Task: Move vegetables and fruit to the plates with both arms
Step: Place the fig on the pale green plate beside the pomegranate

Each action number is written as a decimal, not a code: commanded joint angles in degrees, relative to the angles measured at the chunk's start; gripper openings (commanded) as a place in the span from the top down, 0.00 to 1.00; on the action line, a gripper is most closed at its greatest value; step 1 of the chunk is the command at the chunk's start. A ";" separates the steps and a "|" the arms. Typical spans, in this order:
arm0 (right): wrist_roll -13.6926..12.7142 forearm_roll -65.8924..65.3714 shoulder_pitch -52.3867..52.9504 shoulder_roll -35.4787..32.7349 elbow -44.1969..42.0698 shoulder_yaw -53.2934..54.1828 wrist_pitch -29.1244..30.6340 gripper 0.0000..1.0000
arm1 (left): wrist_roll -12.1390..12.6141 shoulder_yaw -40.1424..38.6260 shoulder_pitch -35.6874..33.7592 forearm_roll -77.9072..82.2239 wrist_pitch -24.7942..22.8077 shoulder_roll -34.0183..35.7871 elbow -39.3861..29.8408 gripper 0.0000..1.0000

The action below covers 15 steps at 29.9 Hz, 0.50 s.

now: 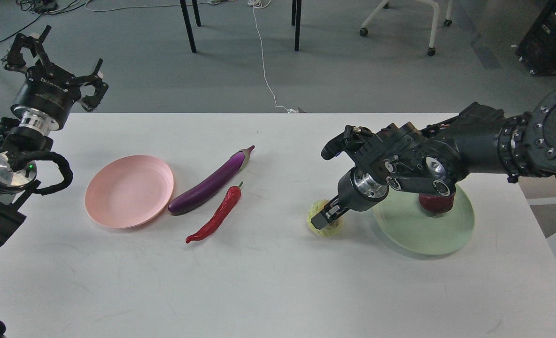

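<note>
The yellow-green fruit (319, 227) lies on the white table left of the pale green plate (423, 240). My right gripper (325, 216) is down on top of the fruit and hides most of it; its fingers are too dark to tell apart. The dark red pomegranate (435, 203) sits on the green plate, half hidden behind my right wrist. The purple eggplant (210, 184) and the red chili pepper (217, 215) lie side by side on the table, right of the empty pink plate (128, 190). My left gripper (56, 63) is open and empty, raised past the table's far left corner.
The white table (268, 286) has bare surface along its front. Black table legs (189, 28), a white cable (264, 61) and a wheeled chair base (400, 19) stand on the grey floor behind. A black case (552, 37) is at the top right.
</note>
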 commanded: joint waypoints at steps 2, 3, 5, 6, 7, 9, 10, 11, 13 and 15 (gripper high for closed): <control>0.09 0.11 3.50 -6.06 0.83 2.75 0.13 0.50 | 0.00 0.04 0.01 0.00 0.01 0.32 -0.01 0.02; 0.09 -0.33 4.03 -7.90 1.44 2.67 0.13 0.50 | 0.00 0.04 0.01 0.00 0.01 0.32 -0.01 0.02; 0.00 -1.12 4.39 -11.51 3.98 2.32 0.22 0.50 | 0.00 0.13 0.01 0.00 0.01 0.32 -0.01 0.02; 0.00 -2.60 4.39 -13.53 5.65 2.14 0.22 0.50 | 0.00 0.13 -0.08 0.00 0.01 0.32 -0.01 0.02; 0.00 -4.44 4.30 -15.29 6.97 1.62 0.22 0.50 | 0.00 0.13 -0.08 0.00 0.01 0.24 -0.01 0.02; 0.00 -8.93 3.60 -18.63 8.56 0.73 0.13 0.50 | 0.00 0.13 -0.08 0.00 0.01 0.23 -0.01 0.02; 0.00 -11.03 3.07 -20.12 8.74 0.30 -0.13 0.49 | 0.00 0.13 0.00 0.00 0.01 0.23 -0.09 0.02; 0.00 -12.62 2.11 -21.18 8.57 0.20 -0.39 0.49 | 0.00 0.13 0.01 0.00 0.01 0.23 -0.09 0.02; 0.00 -15.44 -0.09 -22.95 8.21 0.20 -1.45 0.49 | -0.08 0.13 0.01 0.00 0.01 0.06 -0.09 0.02; 0.00 -16.68 -1.32 -24.53 8.13 0.20 -1.80 0.48 | -0.08 0.21 0.09 0.00 0.01 -0.03 -0.09 0.02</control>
